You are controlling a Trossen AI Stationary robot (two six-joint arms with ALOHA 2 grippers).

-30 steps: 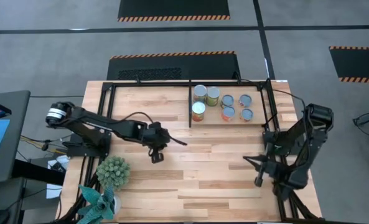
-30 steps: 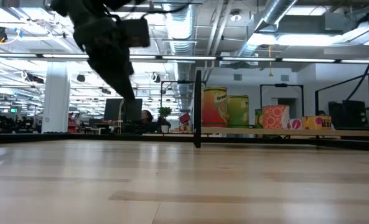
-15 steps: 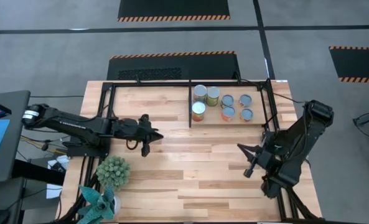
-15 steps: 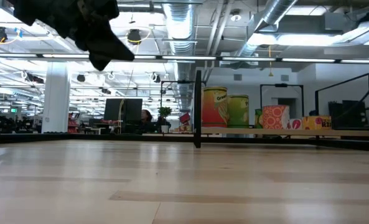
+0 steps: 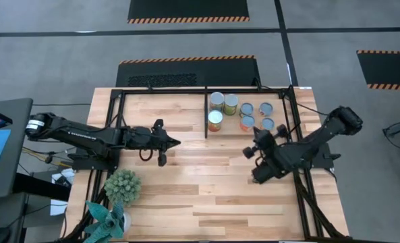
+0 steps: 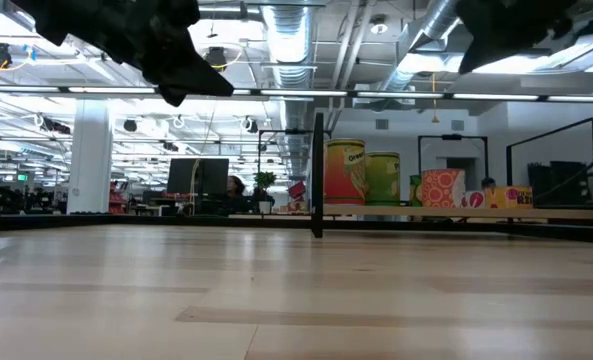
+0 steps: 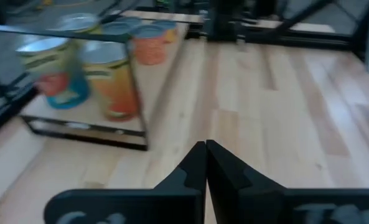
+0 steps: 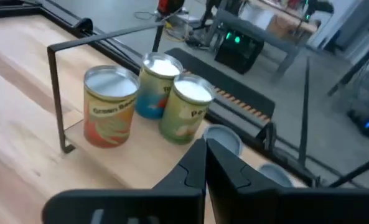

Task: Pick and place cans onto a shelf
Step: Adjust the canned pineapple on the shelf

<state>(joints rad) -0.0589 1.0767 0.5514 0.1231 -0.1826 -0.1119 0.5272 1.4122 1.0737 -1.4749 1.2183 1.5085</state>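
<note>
Shiny round-topped metal cans inside thin-barred black shelf on pale wood.

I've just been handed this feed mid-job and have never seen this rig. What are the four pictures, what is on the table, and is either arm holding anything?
Two dark robot arms work at a wooden table. One picture looks straight down from above, one looks level across the tabletop, and two come from cameras on the arms' wrists.

From above, the left pincer is over bare wood in front of the shelf, a thin black frame. The right pincer is over bare wood too, just in front of the cans.

All seven cans stand inside the shelf's right half. A spiky potted plant sits at the table's near left.

In each wrist picture the two fingers meet with nothing between them, so both pincers are shut and empty.
</note>
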